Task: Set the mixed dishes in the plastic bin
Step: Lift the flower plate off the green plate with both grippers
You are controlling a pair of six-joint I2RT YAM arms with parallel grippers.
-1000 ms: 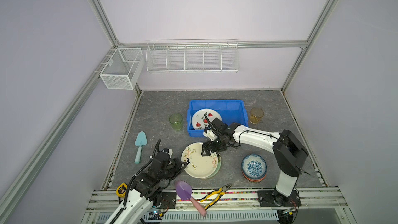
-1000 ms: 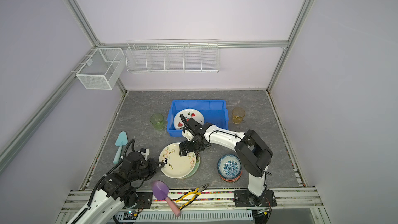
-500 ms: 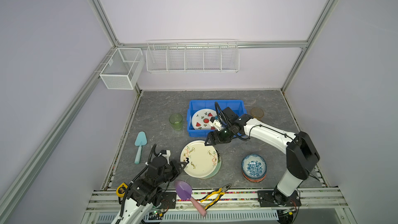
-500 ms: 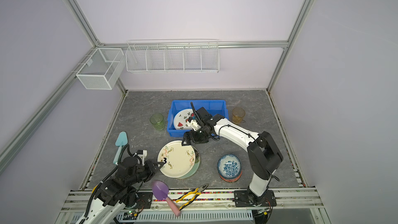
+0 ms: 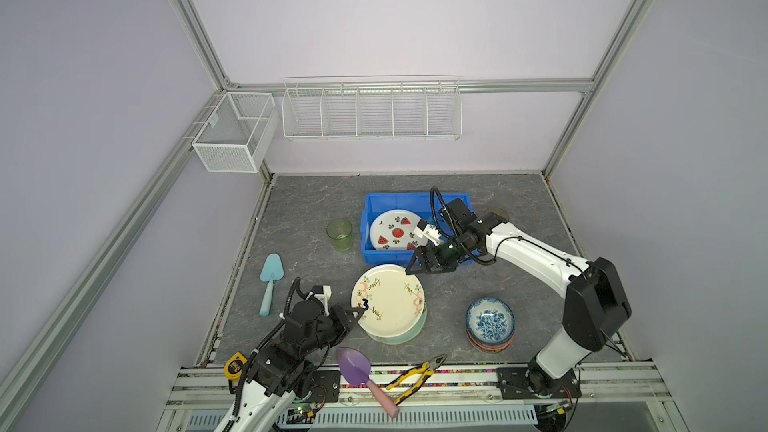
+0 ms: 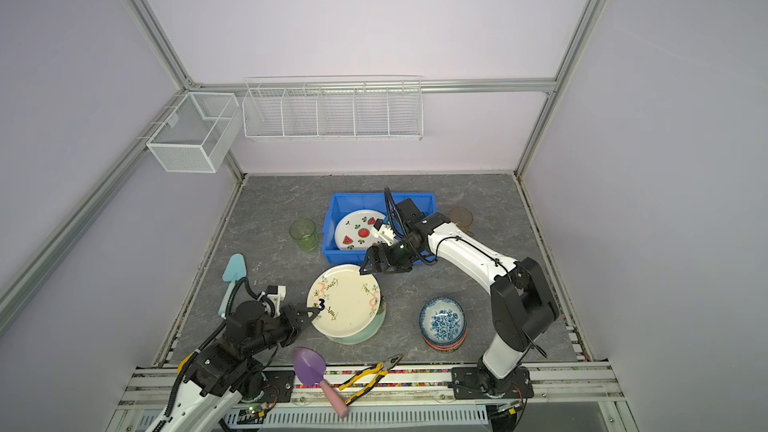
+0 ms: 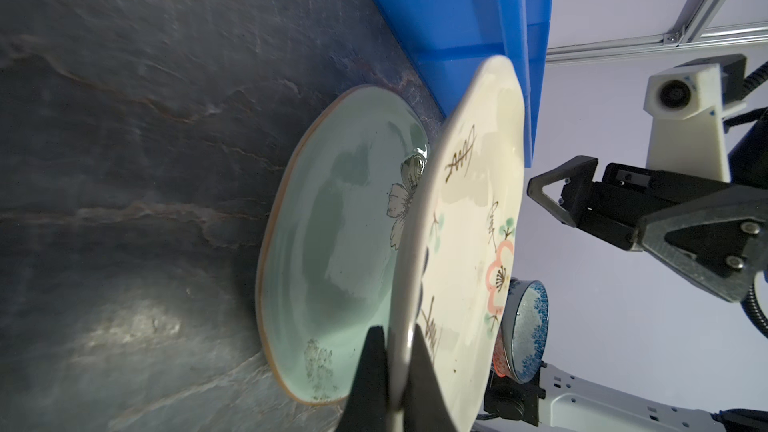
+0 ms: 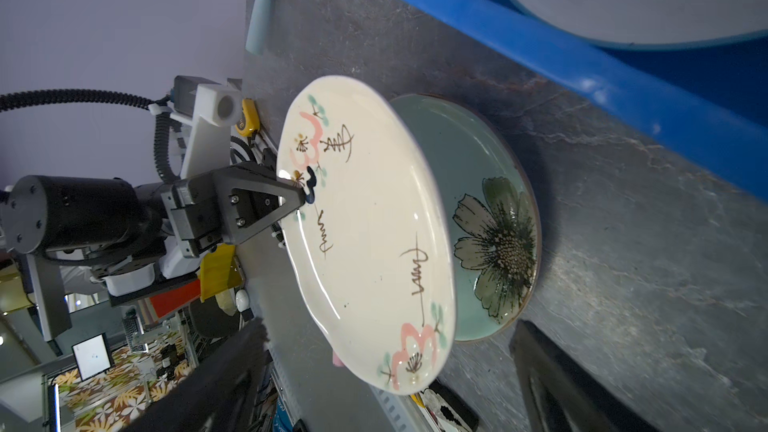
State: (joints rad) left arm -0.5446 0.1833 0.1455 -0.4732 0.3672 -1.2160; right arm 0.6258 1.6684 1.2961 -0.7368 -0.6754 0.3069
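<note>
My left gripper (image 7: 397, 338) is shut on the near rim of the cream plate (image 5: 388, 299), which is tilted up off the pale green flower plate (image 8: 490, 222) beneath it. My right gripper (image 5: 415, 265) stands open at the cream plate's far edge, its fingers apart on either side of the plate (image 8: 374, 222) and touching nothing. Just behind is the blue plastic bin (image 5: 376, 201), with the watermelon plate (image 5: 392, 228) leaning inside it. In a top view the left gripper (image 6: 314, 309) sits at the plate's left rim.
A green tumbler (image 5: 339, 234) stands left of the bin and an amber tumbler (image 5: 496, 214) right of it. A stack of bowls (image 5: 490, 322) topped by a blue floral one sits front right. A teal trowel (image 5: 270, 284), a purple trowel (image 5: 357, 367) and pliers (image 5: 415, 376) lie nearby.
My right gripper drew back from over the cream plate toward the bin and to the right, ending just off the plate's far edge. The left gripper has kept hold of the rim.
</note>
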